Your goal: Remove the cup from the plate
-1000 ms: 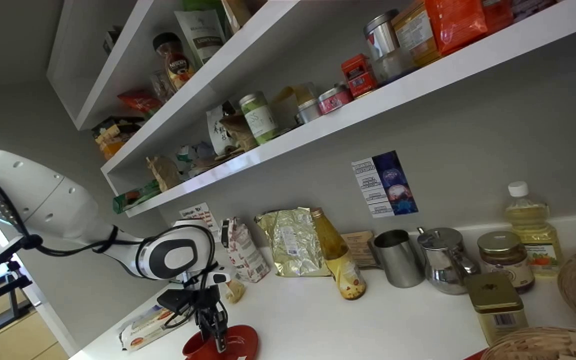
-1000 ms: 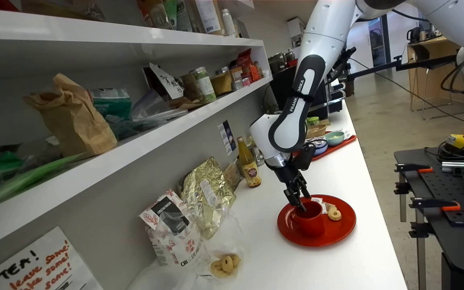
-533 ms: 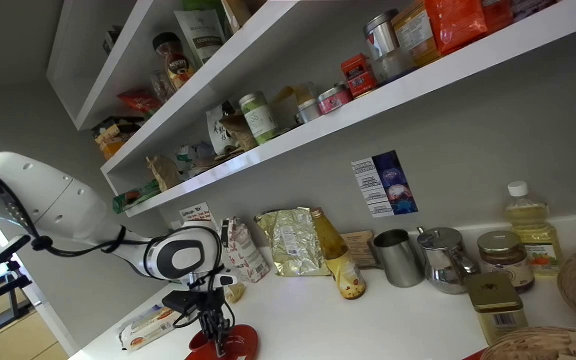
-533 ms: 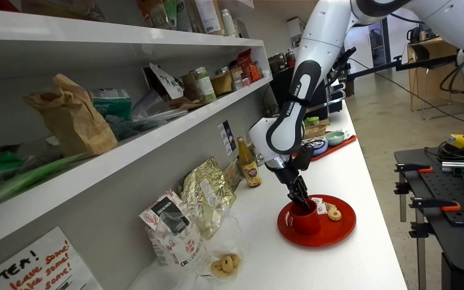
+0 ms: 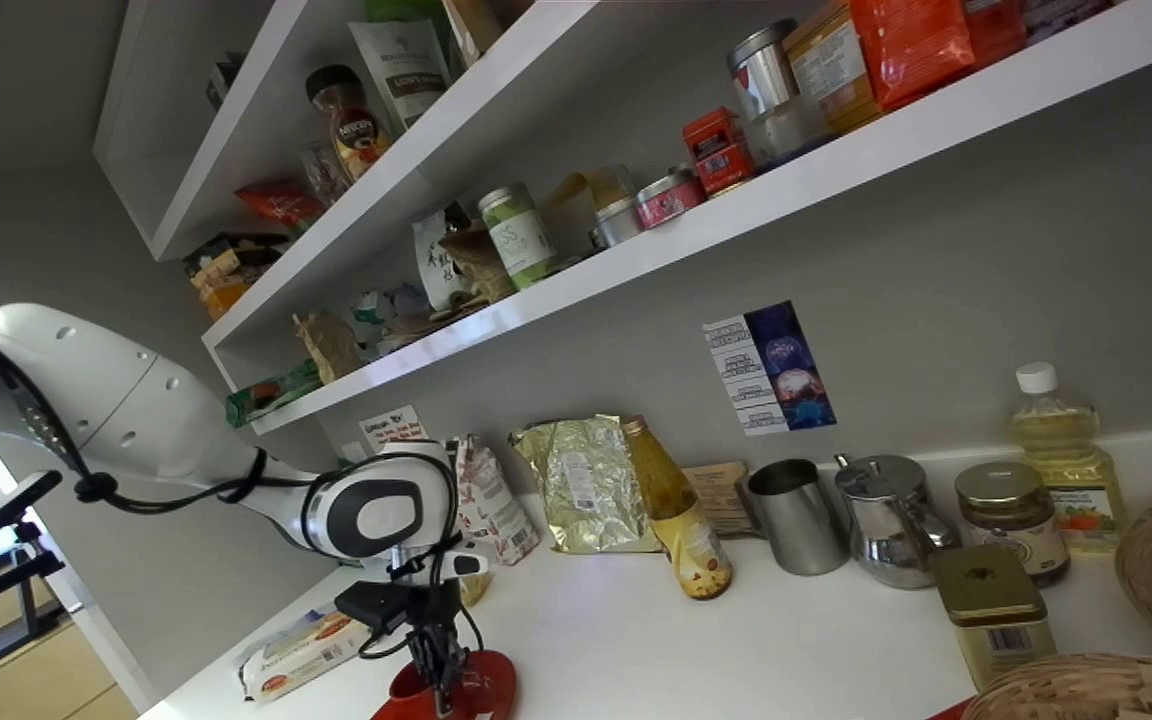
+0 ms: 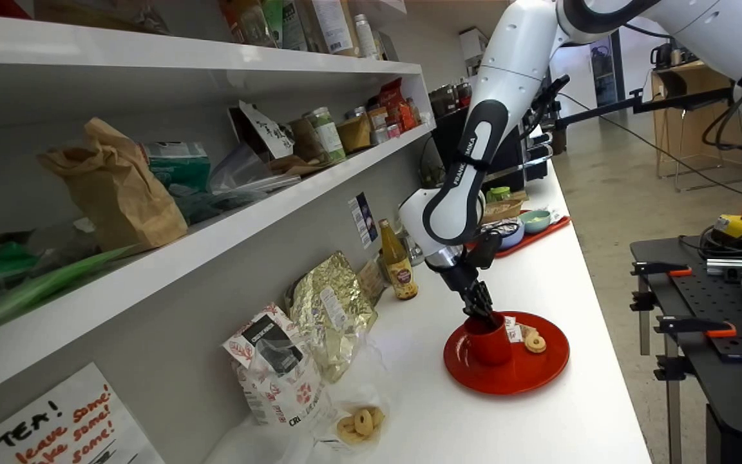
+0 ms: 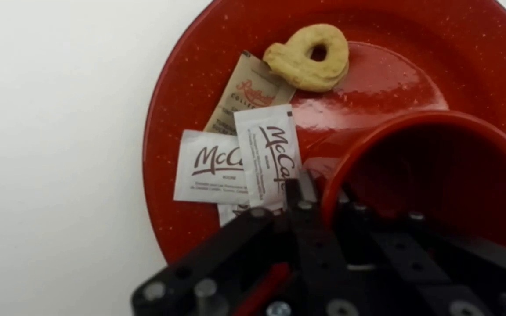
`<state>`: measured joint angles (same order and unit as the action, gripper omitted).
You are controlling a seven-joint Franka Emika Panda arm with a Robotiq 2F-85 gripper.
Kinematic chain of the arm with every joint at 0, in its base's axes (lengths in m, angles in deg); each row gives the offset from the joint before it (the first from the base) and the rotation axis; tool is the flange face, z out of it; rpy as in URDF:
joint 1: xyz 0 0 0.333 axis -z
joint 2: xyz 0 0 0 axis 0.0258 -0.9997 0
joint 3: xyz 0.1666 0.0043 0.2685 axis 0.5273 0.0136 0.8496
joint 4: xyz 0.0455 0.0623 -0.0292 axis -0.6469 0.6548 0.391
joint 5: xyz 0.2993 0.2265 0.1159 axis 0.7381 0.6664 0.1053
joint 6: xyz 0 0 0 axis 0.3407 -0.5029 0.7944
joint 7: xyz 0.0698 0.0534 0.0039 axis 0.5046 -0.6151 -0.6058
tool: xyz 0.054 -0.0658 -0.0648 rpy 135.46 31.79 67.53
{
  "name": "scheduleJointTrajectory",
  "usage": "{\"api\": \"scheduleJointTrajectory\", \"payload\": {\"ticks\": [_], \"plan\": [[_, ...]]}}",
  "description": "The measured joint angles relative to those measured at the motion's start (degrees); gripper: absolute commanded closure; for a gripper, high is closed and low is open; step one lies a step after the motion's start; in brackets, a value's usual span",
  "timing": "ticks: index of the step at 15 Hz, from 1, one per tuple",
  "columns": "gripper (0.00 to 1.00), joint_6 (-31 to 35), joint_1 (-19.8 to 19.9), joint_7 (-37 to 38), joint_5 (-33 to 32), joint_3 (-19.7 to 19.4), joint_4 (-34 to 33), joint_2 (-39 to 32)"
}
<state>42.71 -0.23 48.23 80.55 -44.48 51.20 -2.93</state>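
The red cup (image 6: pixel 489 347) stands about upright over the left part of the round red plate (image 6: pixel 538 374) in an exterior view. Whether its base touches the plate, I cannot tell. In the wrist view the mouth of the cup (image 7: pixel 437 171) fills the right side. My gripper (image 7: pixel 327 193) is shut on its rim there, one finger inside the cup and one outside. Seen from an exterior view, the gripper (image 5: pixel 438 690) points down into the cup (image 5: pixel 408 684), whose lower part is cut off by the frame's bottom edge.
Sugar packets (image 7: pixel 268 153) and a ring biscuit (image 7: pixel 312 59) lie on the plate beside the cup. Along the wall stand a yellow bottle (image 6: pixel 399 261), a gold foil bag (image 6: pixel 332 316) and a steel jug (image 5: pixel 798 518). A white shelf (image 5: pixel 576 290) runs above the counter.
The fingers have shut on the cup's rim. The cup has shifted a little with the gripper, rightward in an exterior view, and sits slightly higher in the picture in an exterior view.
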Motion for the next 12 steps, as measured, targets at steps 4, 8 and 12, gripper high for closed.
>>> {"api": "scheduleJointTrajectory", "payload": {"ticks": [4,8,12], "plan": [[0.98,0.0,2.47,-2.9,1.53,0.01,-0.27,0.44],[0.98,0.02,5.71,-6.11,3.97,-0.01,-0.2,2.79],[0.98,-0.01,8.46,-7.8,5.4,-0.26,-0.05,4.65]]}}
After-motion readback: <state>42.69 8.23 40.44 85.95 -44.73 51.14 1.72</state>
